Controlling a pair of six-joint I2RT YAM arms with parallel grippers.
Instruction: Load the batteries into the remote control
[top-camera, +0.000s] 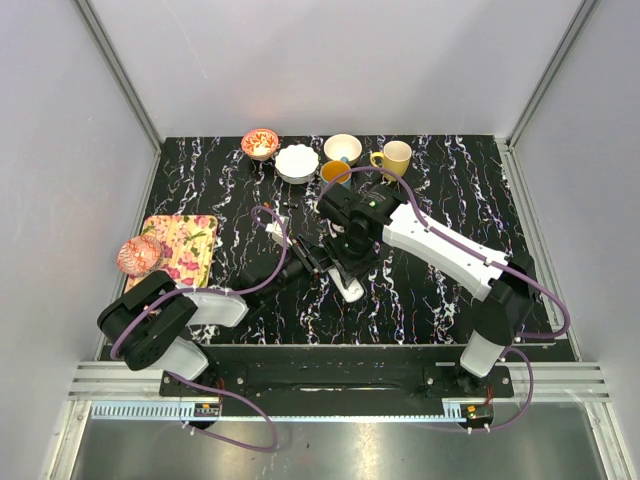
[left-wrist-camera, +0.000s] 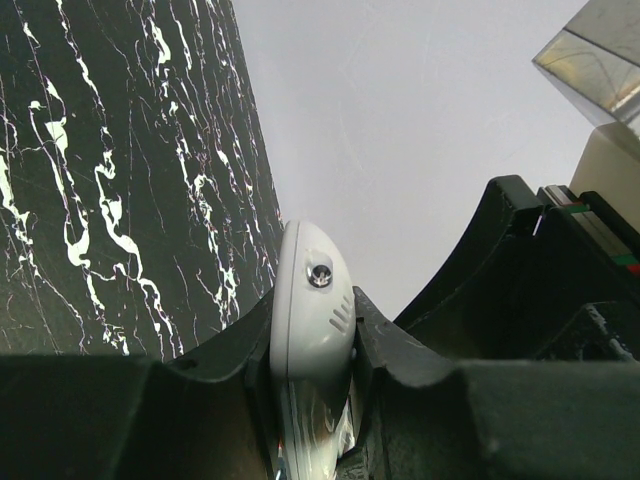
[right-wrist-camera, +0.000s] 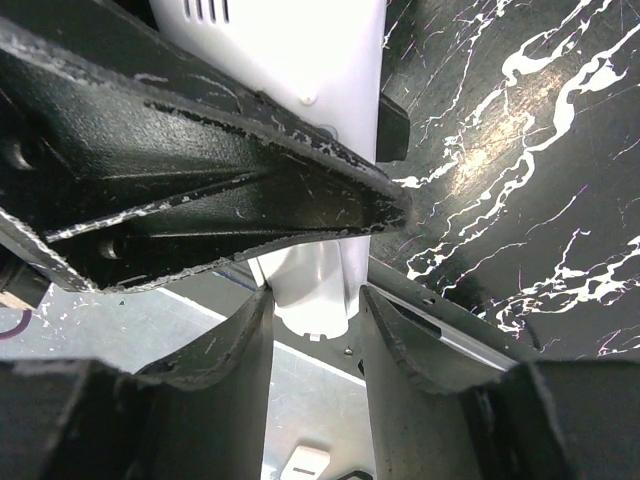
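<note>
The left hand (left-wrist-camera: 313, 330) is clenched on the remote (left-wrist-camera: 310, 270), holding it at mid-bench (top-camera: 440, 180). The right hand (right-wrist-camera: 315, 310) straddles its other end; whether it grips, I cannot tell. Best done with a firm left clamp, battery slot turned toward the right hand.

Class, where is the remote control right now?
Mid-table in the top view, the remote control is clamped in the left gripper, with the right gripper astride it.

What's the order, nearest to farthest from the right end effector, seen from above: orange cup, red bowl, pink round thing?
From the right end effector:
1. orange cup, back centre.
2. red bowl, back left.
3. pink round thing, far left, at the floral mat's edge.
</note>
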